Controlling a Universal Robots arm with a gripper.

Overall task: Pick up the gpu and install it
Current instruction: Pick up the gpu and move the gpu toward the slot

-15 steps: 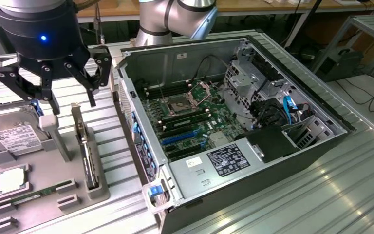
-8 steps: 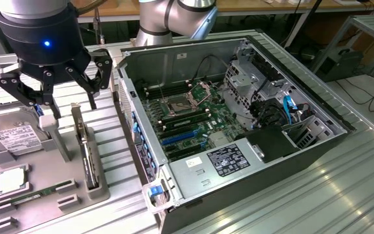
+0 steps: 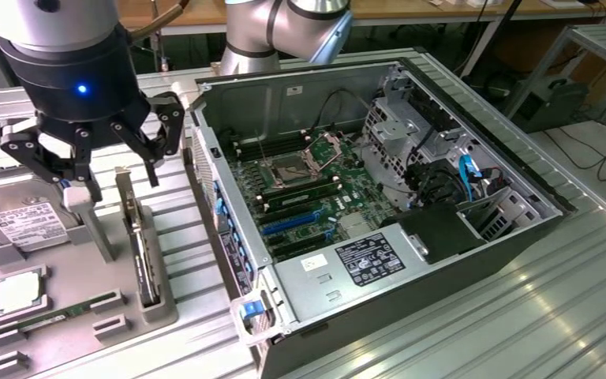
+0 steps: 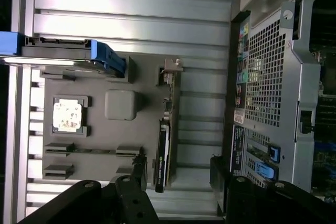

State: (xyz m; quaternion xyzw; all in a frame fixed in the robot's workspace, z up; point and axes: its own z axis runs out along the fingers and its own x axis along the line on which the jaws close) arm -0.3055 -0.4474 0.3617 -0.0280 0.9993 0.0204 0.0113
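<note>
The gripper [image 3: 119, 180] [image 4: 178, 178] hangs with its fingers spread wide and holds nothing, and the gpu [image 3: 141, 245] [image 4: 164, 153] stands on its edge (in a gray holder [image 3: 72, 272]) right under it.

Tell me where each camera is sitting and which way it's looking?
Exterior view: off the arm, high up, looking down into the open computer case and onto the grey tray; the arm and its open gripper hang above the tray.
Wrist view: on the wrist, looking straight down at the gpu standing on edge in the tray; the gripper's dark fingers show.
Both see the gpu, tray, case and gripper.
</note>
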